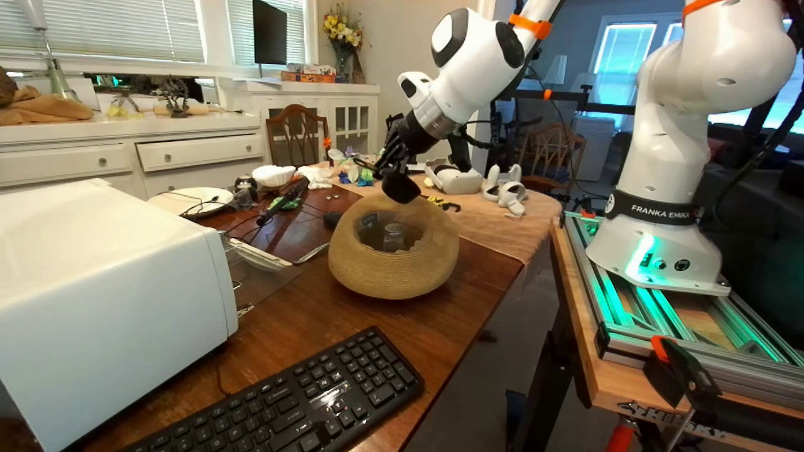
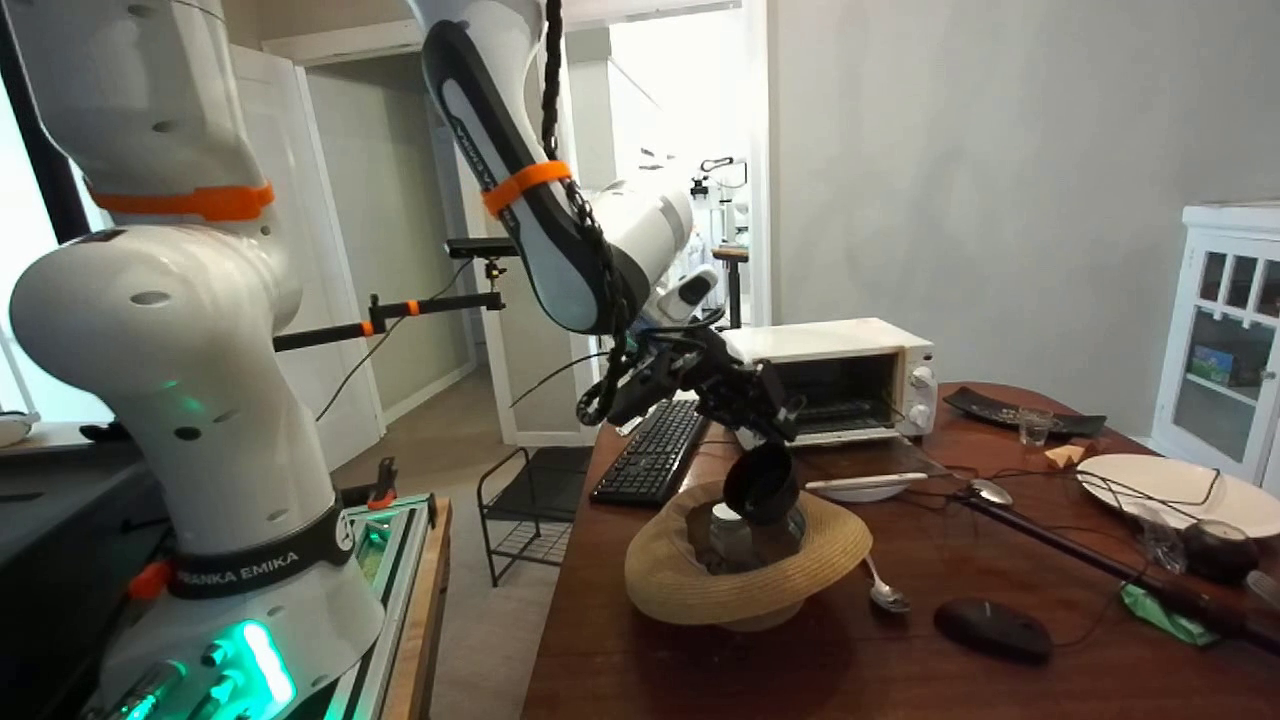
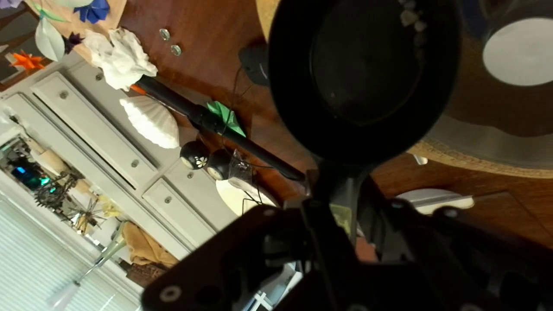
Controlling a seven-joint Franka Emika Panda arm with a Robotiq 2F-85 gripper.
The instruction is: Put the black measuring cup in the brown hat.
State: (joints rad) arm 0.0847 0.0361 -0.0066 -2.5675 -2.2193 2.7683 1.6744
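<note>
Black measuring cup [image 2: 762, 484] hangs over the brown hat [image 2: 685, 585], gripper [image 2: 780, 425] pinching its handle [image 3: 340, 172].

In an exterior view I have white drawers [image 1: 210, 149] past the far left edge of my worktop [image 1: 289, 333], bright window blinds [image 1: 113, 31] above them, and a wooden chair [image 1: 299, 129] beyond the far edge. In an exterior view I also see a plain grey wall [image 2: 1000, 180] behind the far edge, a brightly lit doorway [image 2: 685, 80] beyond the far left corner, a white glass-paned cabinet [image 2: 1235, 313] past the rounded far right corner, and pale floor [image 2: 445, 435] alongside the left edge.
</note>
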